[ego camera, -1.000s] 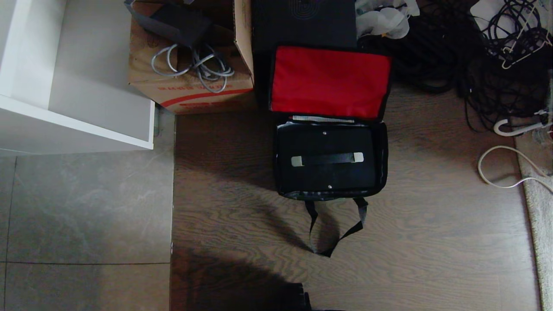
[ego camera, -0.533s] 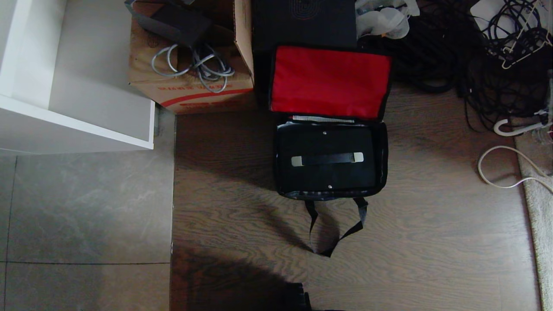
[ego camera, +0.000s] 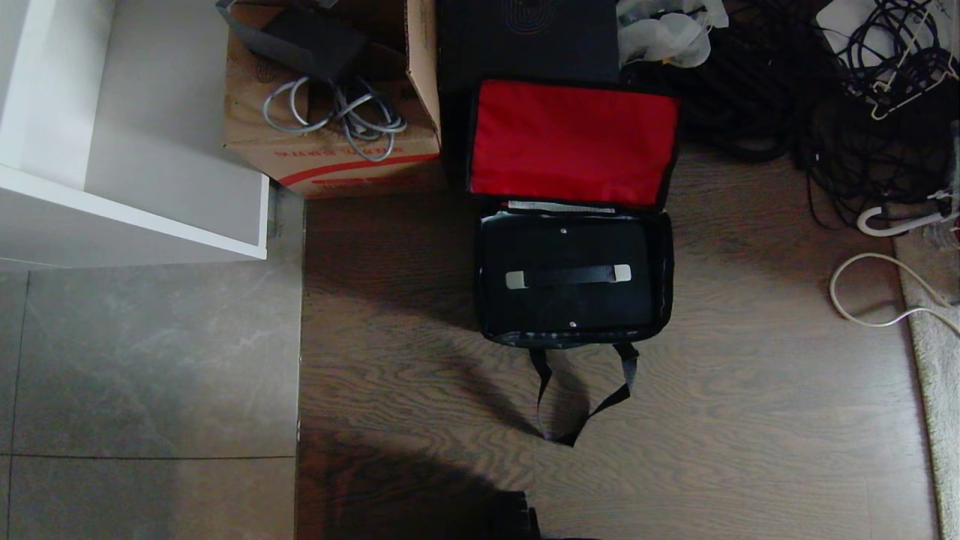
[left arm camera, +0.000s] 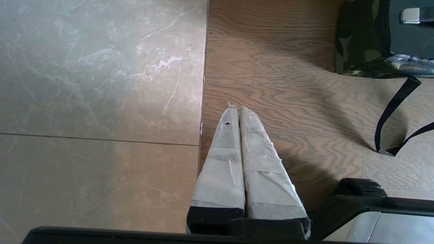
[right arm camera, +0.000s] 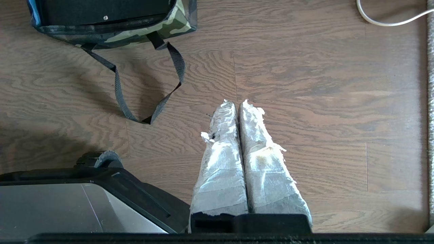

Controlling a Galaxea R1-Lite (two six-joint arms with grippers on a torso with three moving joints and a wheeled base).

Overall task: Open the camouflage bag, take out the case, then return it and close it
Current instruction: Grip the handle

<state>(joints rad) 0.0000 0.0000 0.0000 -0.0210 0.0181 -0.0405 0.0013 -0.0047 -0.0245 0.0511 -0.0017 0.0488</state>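
Note:
The camouflage bag [ego camera: 664,270] lies open on the wood floor, its red-lined lid [ego camera: 574,142] flipped back against a black box. The case [ego camera: 570,304] sits inside, its strap handle [ego camera: 568,276] with silver-white ends facing up. A black strap loop [ego camera: 577,409] trails off the bag's near side. Neither gripper shows in the head view. My left gripper [left arm camera: 237,109] is shut and empty over the seam between tile and wood, well short of the bag [left arm camera: 359,40]. My right gripper [right arm camera: 235,102] is shut and empty above bare wood, beside the strap [right arm camera: 149,84] and apart from the bag [right arm camera: 169,27].
A brown cardboard box [ego camera: 330,142] with grey cables and a taller black box [ego camera: 525,37] stand behind the bag. A white shelf unit [ego camera: 135,187] is at the left. Tangled black cables [ego camera: 862,112], a white cable [ego camera: 862,300] and a rug edge [ego camera: 937,352] are at the right.

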